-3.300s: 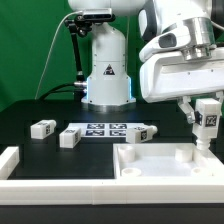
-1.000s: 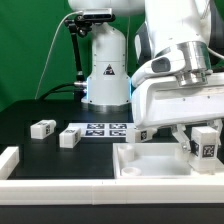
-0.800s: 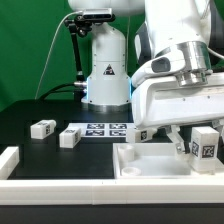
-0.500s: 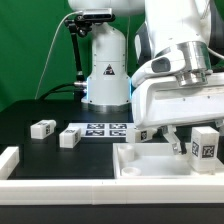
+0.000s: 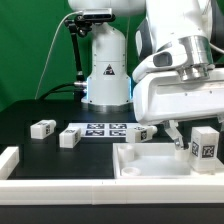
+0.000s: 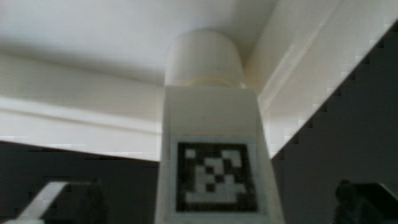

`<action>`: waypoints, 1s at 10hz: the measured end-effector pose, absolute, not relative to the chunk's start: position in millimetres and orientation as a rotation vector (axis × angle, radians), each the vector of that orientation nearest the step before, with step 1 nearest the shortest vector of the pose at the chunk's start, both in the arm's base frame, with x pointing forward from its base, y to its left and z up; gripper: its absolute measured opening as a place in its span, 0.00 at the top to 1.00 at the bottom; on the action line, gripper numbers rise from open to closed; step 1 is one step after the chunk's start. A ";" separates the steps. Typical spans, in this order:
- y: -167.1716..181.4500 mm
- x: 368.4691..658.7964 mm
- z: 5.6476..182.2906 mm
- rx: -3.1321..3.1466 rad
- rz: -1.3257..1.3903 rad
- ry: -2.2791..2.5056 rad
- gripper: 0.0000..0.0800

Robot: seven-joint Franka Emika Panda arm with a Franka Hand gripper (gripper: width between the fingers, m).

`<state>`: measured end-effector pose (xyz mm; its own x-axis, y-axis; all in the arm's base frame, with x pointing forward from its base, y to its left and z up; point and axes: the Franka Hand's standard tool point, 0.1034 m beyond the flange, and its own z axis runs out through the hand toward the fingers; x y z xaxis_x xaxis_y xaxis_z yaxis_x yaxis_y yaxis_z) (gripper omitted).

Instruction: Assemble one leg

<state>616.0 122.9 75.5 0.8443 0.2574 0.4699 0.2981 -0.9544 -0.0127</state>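
Leg (image 5: 205, 146) bearing a black-and-white marker tag (image 6: 217, 178) stands inside the spread-open end effector (image 6: 210, 200).

Leg (image 5: 205, 144) has descended from mid right to lower right of the exterior view, and now stands at the white panel's (image 5: 150, 153) right corner. Arm housing (image 5: 185, 95) has since lifted slightly toward upper right. Tool (image 6: 210, 200), earlier clamping the leg, now has its jaws apart from it.

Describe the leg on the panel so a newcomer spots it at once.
Find the big white rimmed panel at the exterior view's right. In its near corner on that side one leg stands upright, tag toward the camera. The other three legs lie on the black table, off the panel.
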 end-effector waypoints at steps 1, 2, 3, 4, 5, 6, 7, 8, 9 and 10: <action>125.8 617.3 82.1 -2.942 -0.671 -0.452 0.19; 126.5 618.4 84.6 -2.944 -0.647 -0.455 0.19; 129.6 616.7 83.2 -2.954 -0.542 -0.464 0.19; 132.7 612.8 81.0 -2.968 -0.346 -0.467 0.19; 134.1 611.8 82.6 -2.972 -0.162 -0.462 0.19; 133.1 613.2 81.9 -2.967 -0.035 -0.459 0.19; 130.0 609.6 79.8 -2.960 0.097 -0.454 0.19; 126.3 604.3 79.4 -2.935 0.306 -0.448 0.19; 122.8 609.8 80.0 -2.912 0.448 -0.460 0.19; 122.3 621.4 78.6 -2.911 0.432 -0.457 0.19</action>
